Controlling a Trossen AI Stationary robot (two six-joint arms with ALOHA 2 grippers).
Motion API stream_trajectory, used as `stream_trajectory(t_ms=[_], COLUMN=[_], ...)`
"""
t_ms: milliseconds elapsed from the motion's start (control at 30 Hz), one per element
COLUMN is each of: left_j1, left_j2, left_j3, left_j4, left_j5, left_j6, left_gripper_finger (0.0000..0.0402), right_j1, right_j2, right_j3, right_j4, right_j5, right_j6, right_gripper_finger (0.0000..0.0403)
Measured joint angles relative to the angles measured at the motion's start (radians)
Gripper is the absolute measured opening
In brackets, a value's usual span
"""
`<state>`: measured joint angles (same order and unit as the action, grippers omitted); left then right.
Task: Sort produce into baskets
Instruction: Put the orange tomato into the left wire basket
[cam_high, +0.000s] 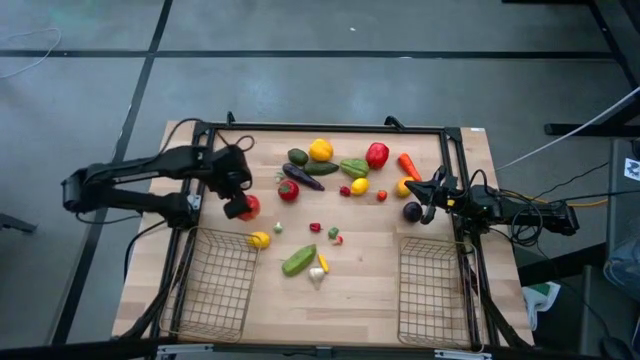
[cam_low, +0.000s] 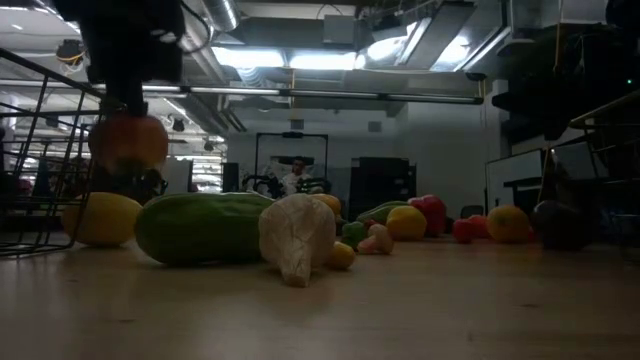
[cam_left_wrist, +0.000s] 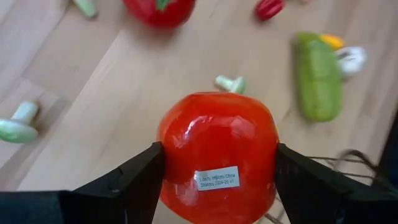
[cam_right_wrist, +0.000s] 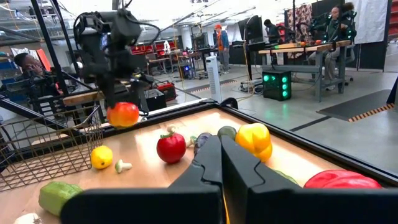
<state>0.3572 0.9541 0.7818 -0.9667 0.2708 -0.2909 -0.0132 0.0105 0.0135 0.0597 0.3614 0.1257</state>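
High view: the left claw grips a red apple lifted clear of the bench; the left basket lies just toward the near edge from it, the closer basket; the right claw waits closed beside the purple fruit.

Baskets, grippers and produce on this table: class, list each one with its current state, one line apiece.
left gripper: shut on red apple, held above the table
right gripper: shut, empty, near the purple piece
left basket: empty
right basket: empty
green cucumber: lying on the table, unsorted
yellow lemon: on the table beside the left basket
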Motion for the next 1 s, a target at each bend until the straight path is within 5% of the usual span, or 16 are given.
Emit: stream_trajectory(t_ms=[533,800,1000], left_j1=[-0.158,-0.354,-0.517], left_j2=[-0.287,-0.278,-0.203], left_j3=[0.001,0.001,0.001], left_j4=[-0.015,-0.006,0.025], left_j5=[0.182,0.193,0.098], left_j6=[-0.113,-0.267,-0.347], left_gripper_finger=[0.0267,0.0267,0.0267], right_j1=[0.0,0.0,0.0], right_j2=[0.0,0.0,0.0], right_j3=[0.0,0.0,0.0], right_j4=[0.0,0.0,0.0], right_j5=[0.0,0.0,0.0], right_j6=[0.0,0.0,0.0], right_gripper_finger=[0.0001,0.0001,0.0001])
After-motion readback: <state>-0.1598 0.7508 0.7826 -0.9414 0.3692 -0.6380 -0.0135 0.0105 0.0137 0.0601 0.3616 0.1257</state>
